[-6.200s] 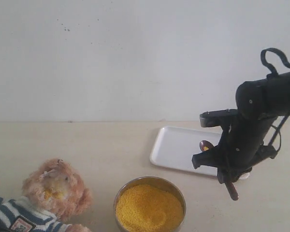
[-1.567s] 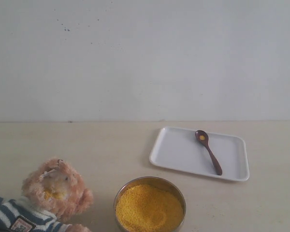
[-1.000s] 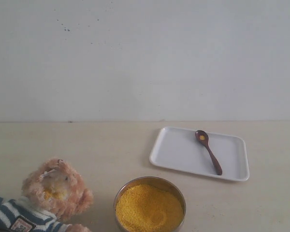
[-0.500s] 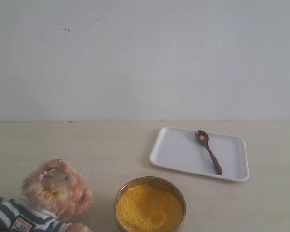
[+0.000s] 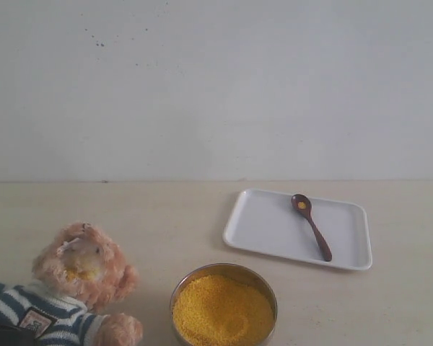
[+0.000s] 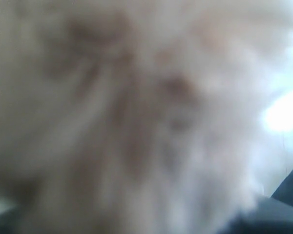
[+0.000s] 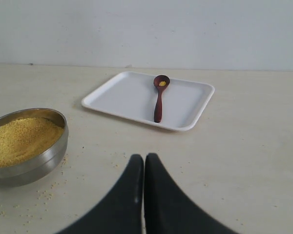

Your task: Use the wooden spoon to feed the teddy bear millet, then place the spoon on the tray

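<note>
The right fingers [image 7: 136, 168] were pressed together, empty, over the worktop [image 7: 254, 146]. The left fingers were partly open, most likely held apart by the teddy bear; teddy bear [image 5: 86, 259] fur filled their view. The bear sat at 9 o'clock of the millet [image 5: 222, 310] bowl [image 5: 180, 285]. The wooden spoon [image 5: 312, 225] lay on the tray [image 5: 263, 227], 1 o'clock of the bowl.

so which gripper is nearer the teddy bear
Left. Blurred fur of the teddy bear fills the left gripper's wrist view, so it is very close; the right gripper, fingers shut, faces the tray, away from the bear.
</note>
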Controlling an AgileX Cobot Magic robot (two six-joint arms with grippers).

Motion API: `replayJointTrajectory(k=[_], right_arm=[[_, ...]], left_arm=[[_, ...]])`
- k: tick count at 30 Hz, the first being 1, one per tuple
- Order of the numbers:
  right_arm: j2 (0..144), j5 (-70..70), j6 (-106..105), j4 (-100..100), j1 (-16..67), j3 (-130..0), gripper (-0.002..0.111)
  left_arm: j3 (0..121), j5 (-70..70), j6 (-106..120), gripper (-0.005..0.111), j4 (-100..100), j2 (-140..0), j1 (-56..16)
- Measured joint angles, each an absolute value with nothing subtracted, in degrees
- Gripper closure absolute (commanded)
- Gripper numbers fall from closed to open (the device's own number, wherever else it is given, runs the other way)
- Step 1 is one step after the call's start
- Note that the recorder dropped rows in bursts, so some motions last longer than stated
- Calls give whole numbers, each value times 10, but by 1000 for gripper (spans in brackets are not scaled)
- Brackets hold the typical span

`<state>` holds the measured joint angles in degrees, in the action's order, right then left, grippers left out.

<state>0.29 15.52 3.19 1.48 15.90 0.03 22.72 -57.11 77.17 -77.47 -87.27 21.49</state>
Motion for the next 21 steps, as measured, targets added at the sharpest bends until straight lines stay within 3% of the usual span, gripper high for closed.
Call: replayJointTrajectory(k=[9, 21], right_arm=[[3, 155, 32, 15, 159, 0, 108], [3, 155, 32, 15, 159, 0, 108]], left_arm=[[227, -537, 771, 103, -793, -879, 215], [228, -544, 791, 102, -824, -991, 215]])
